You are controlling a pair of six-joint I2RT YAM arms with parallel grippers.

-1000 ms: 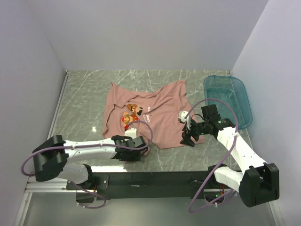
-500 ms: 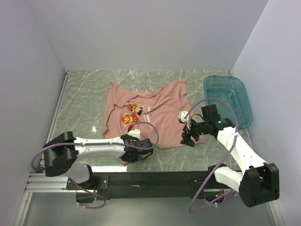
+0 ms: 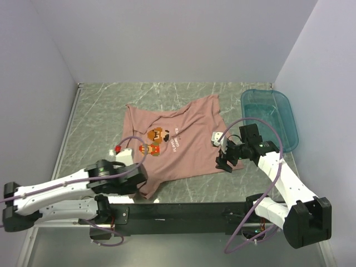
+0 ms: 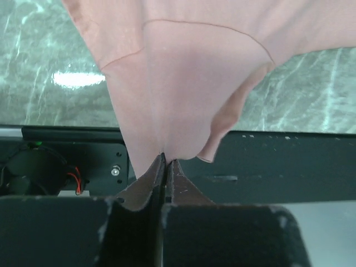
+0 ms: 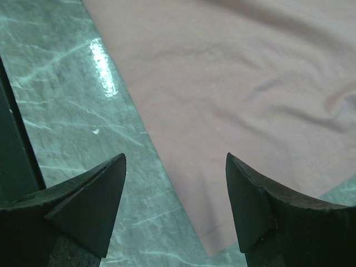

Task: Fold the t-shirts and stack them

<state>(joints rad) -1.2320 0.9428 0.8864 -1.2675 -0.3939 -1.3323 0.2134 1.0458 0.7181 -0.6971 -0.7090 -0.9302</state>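
Note:
The dusty-pink t-shirt lies print-up in the middle of the marble table, its near left corner drawn towards the front edge. My left gripper is shut on that corner. In the left wrist view the fabric rises from the closed fingertips in a taut fold. My right gripper hovers open over the shirt's near right corner. The right wrist view shows the hem corner lying flat between the spread fingers, apart from both.
A translucent teal tub stands at the back right, beside the right wall. The black base rail runs along the table's near edge, right below the left gripper. Walls close in the table on both sides and behind.
My left gripper closed on the shirt's near left corner and pulled it towards the front edge, stretching the cloth. The left arm swung out to the left. The right arm stayed put.

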